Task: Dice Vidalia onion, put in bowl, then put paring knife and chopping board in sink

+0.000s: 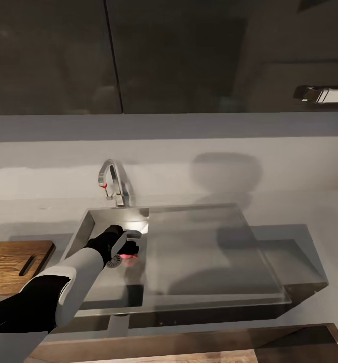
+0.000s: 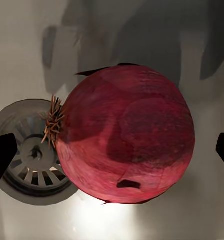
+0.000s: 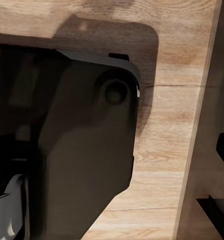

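I've got the left gripper (image 1: 127, 250) down in the sink (image 1: 199, 252), right over the onion (image 1: 128, 258), which sits on the basin floor just beside the drain (image 2: 33, 155). In the left wrist view the onion (image 2: 127, 135) is dead centre between the two fingertips (image 2: 2, 155), which show at opposite edges of the picture with clear gaps to the bulb on both sides, so the jaws stand apart and nothing is clamped yet. The onion's root tuft points toward the drain, so its root-to-tip axis runs roughly along the line between the fingers; I judge closing would squeeze it end to end, which is workable on a near-round bulb but could let it squirt out. The left arm is reaching forward and down from the near-left corner, forearm angled over the basin rim, wrist tipped down toward the floor of the basin. It is clearly the nearer arm. The right wrist view looks at a dark part of the robot's body against wood-grain flooring, with dark edges at the far side that may be its fingers; I cannot tell whether that gripper is apart or together. The chopping board (image 1: 12, 267) lies on the countertop (image 1: 310, 212) just left of the sink, near enough for the same arm. Next I'd drop slightly and close
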Tool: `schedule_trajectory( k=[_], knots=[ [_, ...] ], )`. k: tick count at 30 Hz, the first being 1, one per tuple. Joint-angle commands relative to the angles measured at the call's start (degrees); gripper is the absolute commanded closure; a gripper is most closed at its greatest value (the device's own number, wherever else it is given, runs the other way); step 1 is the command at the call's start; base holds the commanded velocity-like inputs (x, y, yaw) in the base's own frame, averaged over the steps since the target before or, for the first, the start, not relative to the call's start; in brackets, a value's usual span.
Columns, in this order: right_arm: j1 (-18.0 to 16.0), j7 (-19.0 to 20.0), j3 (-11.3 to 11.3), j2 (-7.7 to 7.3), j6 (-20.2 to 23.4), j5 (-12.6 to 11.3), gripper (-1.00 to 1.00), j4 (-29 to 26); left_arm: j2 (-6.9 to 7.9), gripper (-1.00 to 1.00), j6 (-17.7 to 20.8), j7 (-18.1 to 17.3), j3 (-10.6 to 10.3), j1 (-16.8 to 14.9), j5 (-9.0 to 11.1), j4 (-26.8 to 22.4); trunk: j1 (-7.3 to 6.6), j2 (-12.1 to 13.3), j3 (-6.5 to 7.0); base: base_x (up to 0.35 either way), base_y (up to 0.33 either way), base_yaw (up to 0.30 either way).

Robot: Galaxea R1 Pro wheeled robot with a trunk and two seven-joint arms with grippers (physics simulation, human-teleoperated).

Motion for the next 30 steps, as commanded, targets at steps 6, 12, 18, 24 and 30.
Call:
schedule_trajectory(
  k=[6,12,18,24,30],
  knots=[
    [-0.03,-0.23,-0.48,-0.03,-0.18,0.60,-1.00,0.06,0.06,1.00,0.27,0.17,-0.20,-0.03,-0.08,-0.02,0.03,-0.11,-0.10,0.036,0.000,0.000],
    [-0.04,-0.21,-0.48,-0.04,-0.18,0.60,-1.00,0.06,0.08,1.00,0.29,0.18,-0.21,-0.03,-0.09,0.02,0.03,-0.11,-0.10,0.012,0.000,0.000],
    [-0.04,-0.18,-0.48,-0.04,-0.18,0.60,-1.00,0.07,0.08,1.00,0.29,0.11,-0.21,-0.03,-0.10,-0.08,0.03,-0.11,0.03,0.000,0.000,0.000],
    [-0.03,-0.17,-0.48,-0.04,-0.22,0.60,-1.00,0.07,0.05,1.00,0.34,0.14,-0.21,-0.03,-0.10,-1.02,0.03,-0.11,0.51,0.000,0.000,0.000],
    [-0.04,-0.16,-0.48,0.00,-0.27,0.60,-1.00,0.01,0.00,1.00,0.88,0.33,-0.13,-0.03,-0.06,-4.11,0.03,-0.11,1.05,0.000,0.000,0.000]
  ],
)
